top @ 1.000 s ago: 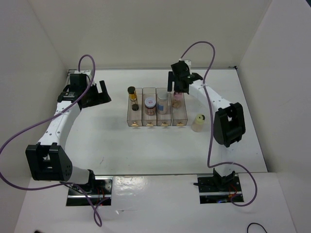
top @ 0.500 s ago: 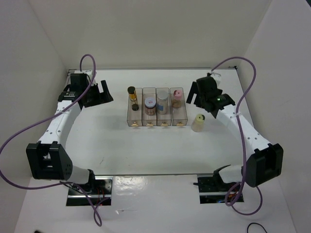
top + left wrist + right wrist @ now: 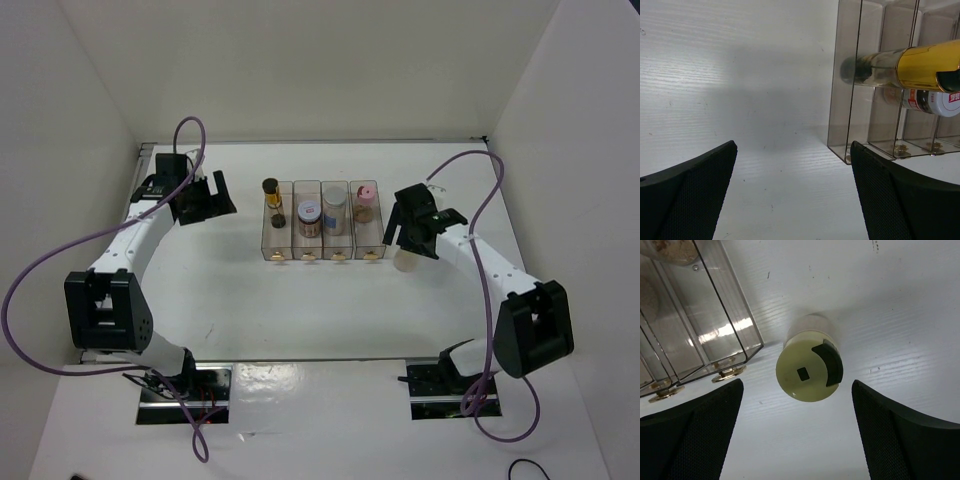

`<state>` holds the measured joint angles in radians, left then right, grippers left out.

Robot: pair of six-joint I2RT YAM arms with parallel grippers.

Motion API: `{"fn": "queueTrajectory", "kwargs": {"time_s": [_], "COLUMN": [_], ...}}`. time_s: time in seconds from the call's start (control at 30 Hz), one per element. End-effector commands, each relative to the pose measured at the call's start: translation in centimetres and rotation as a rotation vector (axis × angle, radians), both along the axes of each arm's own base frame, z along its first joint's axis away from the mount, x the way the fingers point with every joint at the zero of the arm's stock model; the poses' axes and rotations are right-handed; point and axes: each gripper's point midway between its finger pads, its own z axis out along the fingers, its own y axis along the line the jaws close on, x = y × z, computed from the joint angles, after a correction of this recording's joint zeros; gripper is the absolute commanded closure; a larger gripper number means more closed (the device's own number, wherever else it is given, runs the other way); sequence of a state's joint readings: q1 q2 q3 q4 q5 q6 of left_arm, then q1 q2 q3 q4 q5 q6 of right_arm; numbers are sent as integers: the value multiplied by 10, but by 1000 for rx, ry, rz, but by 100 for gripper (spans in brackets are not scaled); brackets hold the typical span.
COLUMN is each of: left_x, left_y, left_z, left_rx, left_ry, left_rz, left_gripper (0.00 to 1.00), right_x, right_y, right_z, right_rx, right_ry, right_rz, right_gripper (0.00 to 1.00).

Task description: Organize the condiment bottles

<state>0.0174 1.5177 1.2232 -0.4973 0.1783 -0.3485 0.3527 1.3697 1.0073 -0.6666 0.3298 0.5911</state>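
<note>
Four bottles stand in the clear tray (image 3: 275, 252), one per slot. From left they are the black-capped amber bottle (image 3: 271, 200), the lilac-lidded brown jar (image 3: 309, 215), the pale-blue-lidded clear jar (image 3: 335, 210) and the pink-capped bottle (image 3: 366, 201). The cream yellow-capped bottle (image 3: 404, 263) stands on the table just right of the tray. My right gripper (image 3: 411, 238) hovers open right above it. In the right wrist view its cap (image 3: 809, 371) lies between and beyond my spread fingers (image 3: 690, 440). My left gripper (image 3: 206, 195) is open and empty left of the tray, facing the amber bottle (image 3: 920, 67).
White walls close in the table on the left, back and right. The tray's corner and brass feet (image 3: 727, 374) lie close to the left of the cream bottle. The tray's left wall (image 3: 840, 100) is just ahead of my left gripper (image 3: 792, 200).
My right arm left the pink-capped bottle in the tray, swung right, then came down over the cream bottle. My left gripper edged slightly toward the tray.
</note>
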Motion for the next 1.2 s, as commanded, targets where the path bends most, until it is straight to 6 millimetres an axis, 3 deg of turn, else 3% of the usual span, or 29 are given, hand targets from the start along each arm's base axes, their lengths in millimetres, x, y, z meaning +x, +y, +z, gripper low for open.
{"fn": "queueTrajectory", "kwargs": {"time_s": [0.0, 0.2, 0.3, 0.4, 0.43, 0.53, 0.63, 0.7, 0.73, 0.9, 0.97, 1.17], "left_x": [7, 7, 7, 7, 7, 7, 7, 5, 5, 8, 8, 8], "left_y": [-1, -2, -3, -3, -3, -5, -8, -8, -8, -4, -7, -7], "left_z": [6, 7, 7, 4, 4, 4, 1, -6, -10, -26, -26, -34], "left_rx": [-22, -23, -30, -30, -30, -39, -48, -49, -50, -22, -15, -20], "left_ry": [-33, -35, -35, -26, -26, -26, -17, 3, 13, 59, 59, 81], "left_rz": [11, -2, -8, -8, -8, -16, -24, -24, -23, 4, 1, 8], "left_gripper": [0, 0, 0, 0, 0, 0, 0, 0, 0, 0, 0, 0], "right_x": [9, 17, 19, 19, 17, 16, 26, 31, 36, 48, 56, 67], "right_y": [-5, -14, -16, -17, -19, -21, -19, -18, -14, -1, 7, 44], "right_z": [-6, -14, -16, -19, -20, -11, 21, 43, 65, 119, 127, 117], "right_rx": [-22, -49, -54, -58, -71, -75, -63, -54, -34, 28, 55, 74], "right_ry": [-15, -6, -3, 7, 16, 9, -43, -86, -135, -255, -282, -272], "right_rz": [-41, -65, -67, -67, -72, -86, -77, -68, -54, 12, 42, 135], "right_gripper": [8, 18, 32, 52, 63, 79, 87, 90, 90, 91, 91, 92]}}
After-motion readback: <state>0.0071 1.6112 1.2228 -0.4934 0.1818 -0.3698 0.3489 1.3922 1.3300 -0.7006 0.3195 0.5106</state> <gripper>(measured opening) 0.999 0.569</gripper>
